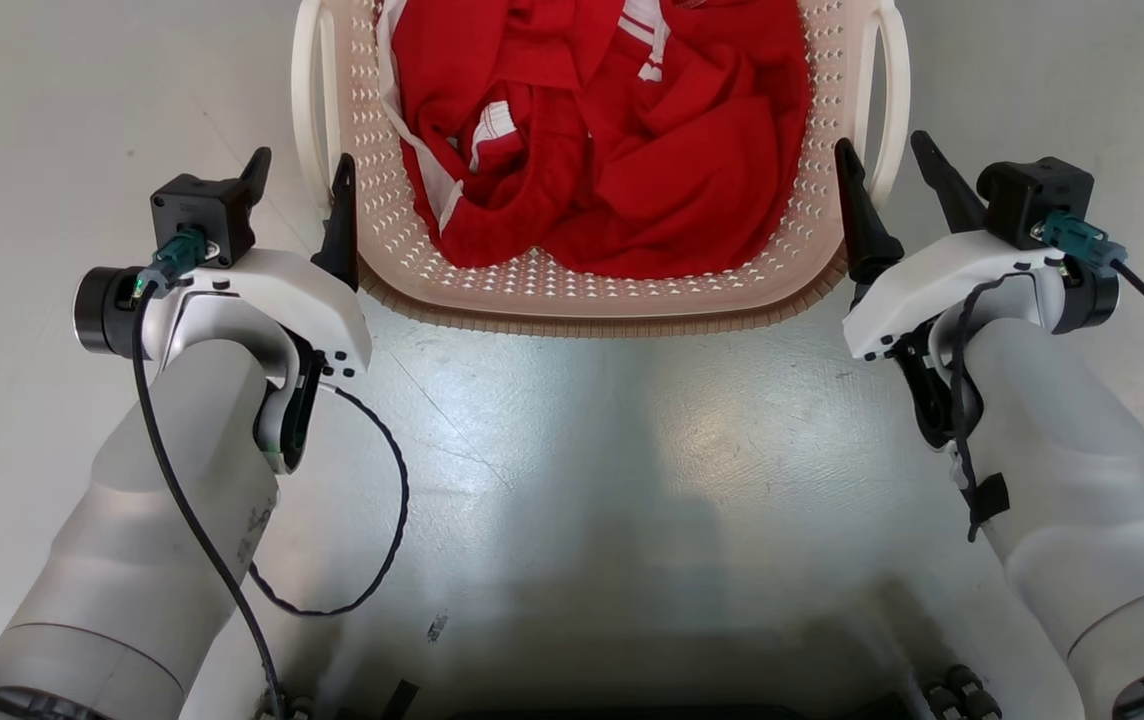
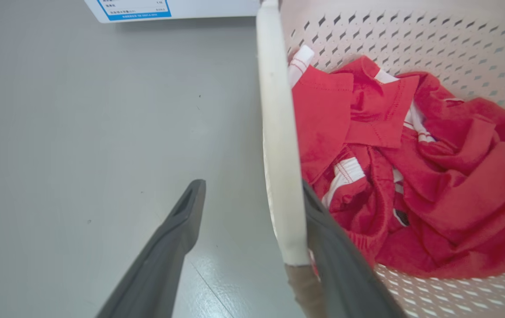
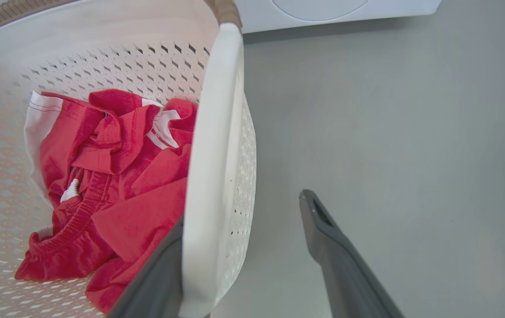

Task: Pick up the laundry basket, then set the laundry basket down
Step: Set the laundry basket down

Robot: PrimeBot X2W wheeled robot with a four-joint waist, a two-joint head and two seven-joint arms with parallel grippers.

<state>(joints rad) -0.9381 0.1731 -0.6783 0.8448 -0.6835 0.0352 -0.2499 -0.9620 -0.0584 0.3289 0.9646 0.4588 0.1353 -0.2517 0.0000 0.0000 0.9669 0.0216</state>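
Observation:
The laundry basket (image 1: 582, 305) stands on the grey floor straight ahead, cream and perforated with a brown rim, holding red and white clothes (image 1: 622, 140). My left gripper (image 1: 300, 165) is open and straddles the basket's left loop handle (image 2: 279, 154): one finger (image 2: 182, 221) is outside, the other inside. My right gripper (image 1: 882, 150) is open in the same way around the right loop handle (image 3: 212, 145), with its outer finger (image 3: 323, 225) over the floor. The basket's wall (image 2: 411, 39) (image 3: 102, 62) looks level.
A white washing machine (image 3: 332, 9) stands just beyond the basket, its lower edge with a blue label (image 2: 137, 9) showing. Bare grey floor (image 1: 582, 430) lies on both sides. My own base (image 1: 632, 690) is at the bottom edge.

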